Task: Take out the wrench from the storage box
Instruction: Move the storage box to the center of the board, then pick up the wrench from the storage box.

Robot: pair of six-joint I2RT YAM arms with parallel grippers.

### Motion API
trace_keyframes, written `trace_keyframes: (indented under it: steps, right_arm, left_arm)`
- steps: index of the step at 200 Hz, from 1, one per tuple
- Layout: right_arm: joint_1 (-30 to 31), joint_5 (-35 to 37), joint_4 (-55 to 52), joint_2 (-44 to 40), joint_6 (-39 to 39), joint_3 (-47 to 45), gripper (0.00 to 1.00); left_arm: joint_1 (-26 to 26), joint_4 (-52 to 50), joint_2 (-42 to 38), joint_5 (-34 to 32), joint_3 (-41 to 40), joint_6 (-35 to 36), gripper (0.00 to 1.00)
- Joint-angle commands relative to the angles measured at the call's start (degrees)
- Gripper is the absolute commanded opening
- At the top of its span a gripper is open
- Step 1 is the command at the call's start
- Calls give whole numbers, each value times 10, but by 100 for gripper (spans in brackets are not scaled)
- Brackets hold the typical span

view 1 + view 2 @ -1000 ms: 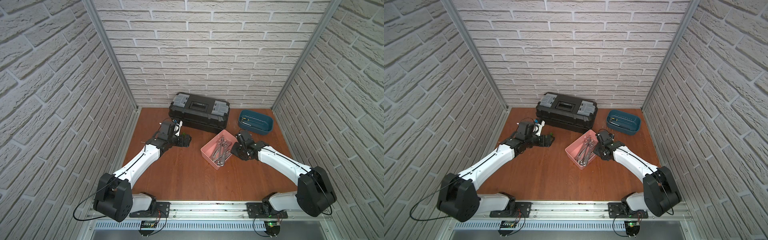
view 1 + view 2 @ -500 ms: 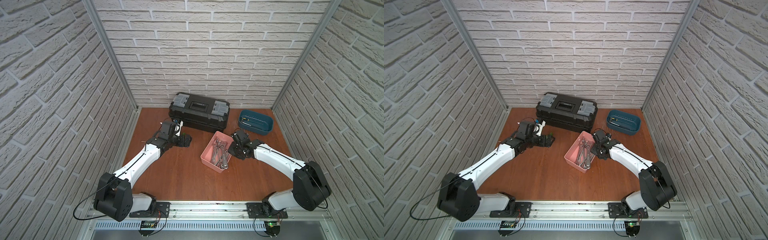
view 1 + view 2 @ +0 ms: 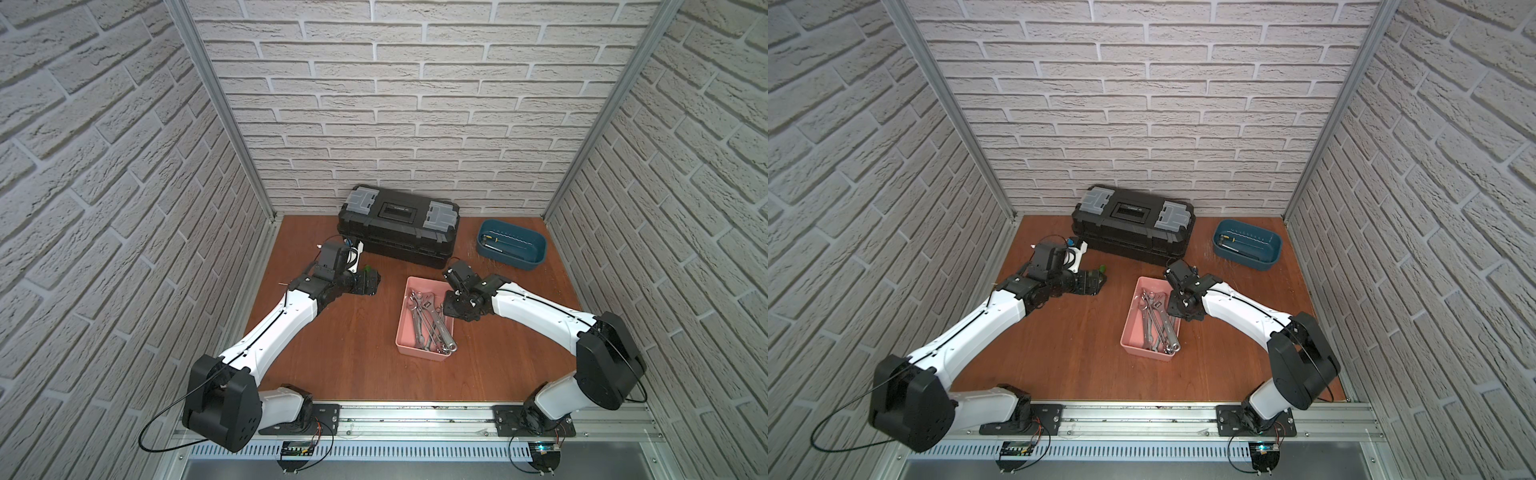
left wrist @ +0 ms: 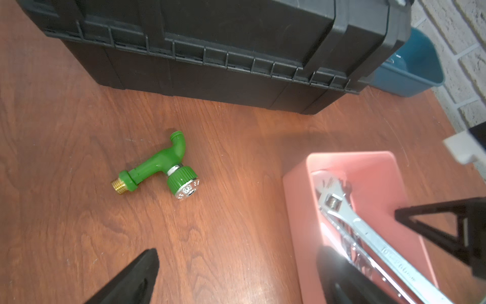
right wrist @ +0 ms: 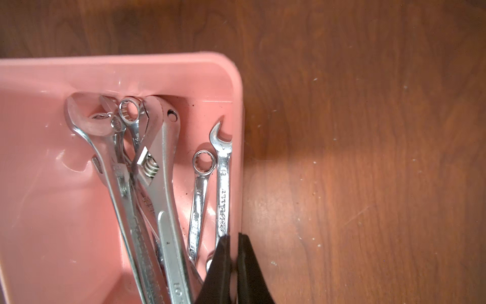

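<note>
The salmon-pink storage box [image 3: 404, 320] [image 3: 1128, 322] stands mid-table with several steel wrenches [image 3: 428, 320] [image 3: 1156, 318] piled inside. My right gripper [image 3: 447, 304] [image 3: 1172, 305] [image 5: 234, 240] is shut on the box's right-hand wall, one finger inside and one outside. A small combination wrench [image 5: 223, 184] lies along that wall just inside the inner finger, and a large adjustable wrench [image 5: 164, 168] [image 4: 368, 231] lies next to it. My left gripper [image 3: 370, 283] [image 3: 1096, 283] [image 4: 239, 252] hangs open over bare table left of the box, holding nothing.
A green tap [image 4: 157, 164] [image 3: 367, 269] lies on the table by my left gripper. The black toolbox [image 3: 399, 226] [image 4: 210, 47] stands shut at the back wall. A dark-blue tub [image 3: 536, 254] [image 4: 410, 71] holding a small tool sits at the back right. Brick walls close three sides.
My right gripper closed on the box's wall. The box swung from lying diagonally to nearly lengthwise and shifted a little left. The left arm stayed still.
</note>
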Motion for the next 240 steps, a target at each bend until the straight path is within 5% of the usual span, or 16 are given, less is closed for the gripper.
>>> trace_keyframes:
  steps: [1,97,138,168,240]
  right_arm:
    - [30,-31,18,-1,-14,32,3]
    - [75,-11,11,65,-4,105,5]
    - [76,1,-12,51,-11,111,18]
    - [75,18,-57,28,-71,133,31]
    - [115,-51,-83,5,-237,151,45]
  left_arm:
    - [-4,0,-29,-6,-13,-21,98]
    - [-6,-2,-71,-9,-65,-57,98]
    - [-10,-7,-74,1,-69,-67,98]
    - [-11,-25,-79,10,-64,-61,98]
    - [-10,-64,-109,7,-73,-46,98]
